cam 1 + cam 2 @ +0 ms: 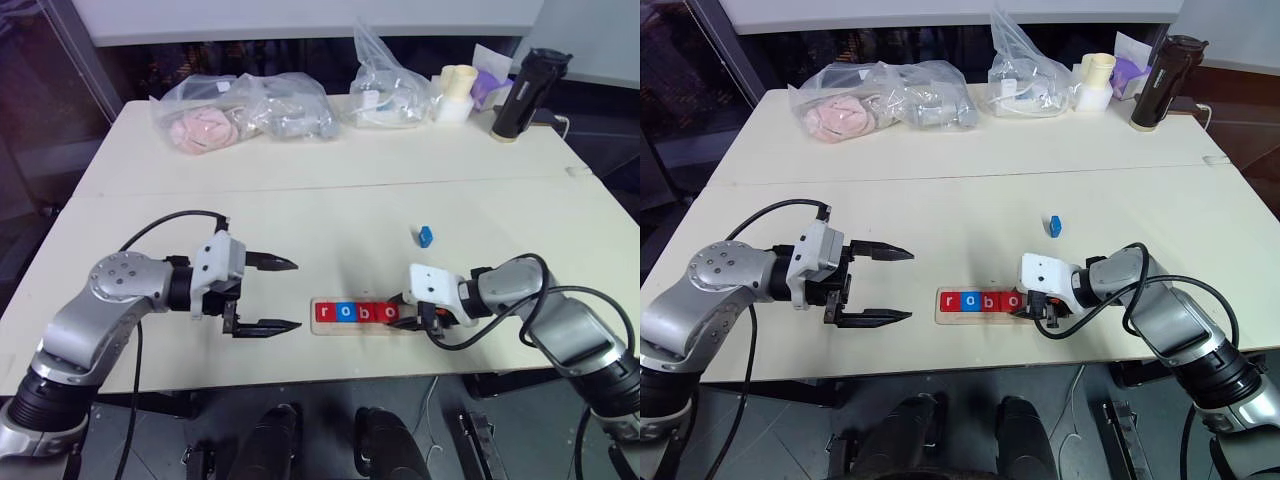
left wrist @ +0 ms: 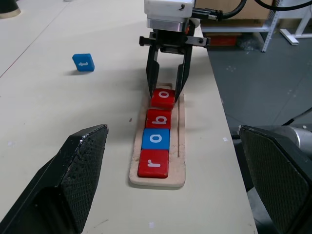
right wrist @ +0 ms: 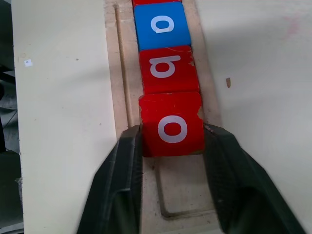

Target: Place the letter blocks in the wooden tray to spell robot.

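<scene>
Right gripper (image 3: pixel 171 146): jaws astride the red "o" block (image 3: pixel 171 126), barely parted; you may drag it from the tray (image 2: pixel 181 146).
Left gripper (image 1: pixel 268 295): jaws wide apart, idle.
Blue block (image 1: pixel 426 235): unplaced, frame centre-right.

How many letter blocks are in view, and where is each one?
5. Four sit in the wooden tray: red r, blue o, red b and red o, the last between the right hand's fingers. The blue t lies loose on the table.

"robo" blocks (image 2: pixel 156 141) in tray (image 2: pixel 181 161), "t" block (image 2: pixel 83 62) apart
</scene>
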